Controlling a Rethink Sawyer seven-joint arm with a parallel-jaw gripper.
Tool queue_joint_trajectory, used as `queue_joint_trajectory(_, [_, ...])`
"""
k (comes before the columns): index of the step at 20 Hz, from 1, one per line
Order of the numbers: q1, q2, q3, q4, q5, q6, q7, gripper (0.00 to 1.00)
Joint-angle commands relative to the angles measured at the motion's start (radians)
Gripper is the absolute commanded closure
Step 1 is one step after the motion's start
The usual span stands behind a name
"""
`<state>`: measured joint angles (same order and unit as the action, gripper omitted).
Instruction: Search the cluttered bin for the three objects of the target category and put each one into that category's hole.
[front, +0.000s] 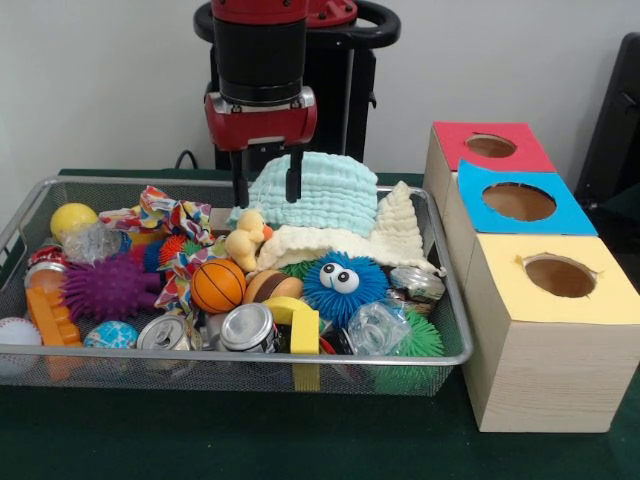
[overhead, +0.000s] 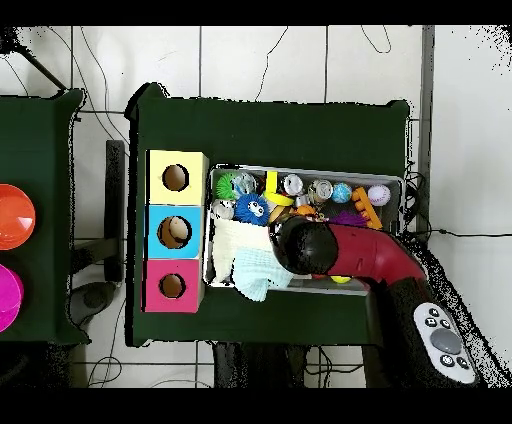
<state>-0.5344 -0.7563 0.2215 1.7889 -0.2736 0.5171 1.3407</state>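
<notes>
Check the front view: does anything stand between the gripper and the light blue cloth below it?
Nothing visible does. The gripper hangs open right at the light blue cloth, fingers down at its left side; the yellow duck sits lower, in front.

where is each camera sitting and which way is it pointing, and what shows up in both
Front view: sits across the table, higher than the wire bin, facing the robot; the red and black arm comes down from the top, its gripper open over the light blue cloth.
Overhead view: sits above the table, looking straight down; the arm reaches in from the lower right over the bin.
Shared: bin, cloth, blue googly-eyed ball, and the red, blue and yellow hole boxes.
</notes>
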Motion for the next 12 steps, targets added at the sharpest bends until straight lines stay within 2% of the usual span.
queue_joint_trajectory(1, [-0.025,0.035,0.011,-0.066,0.019,0.008,0.112,0.00])
queue_joint_trajectory(7, [-0.020,0.054,-0.001,-0.052,-0.004,-0.054,0.128,0.00])
queue_joint_trajectory(12, [-0.019,0.059,-0.013,-0.066,-0.020,-0.053,0.121,0.00])
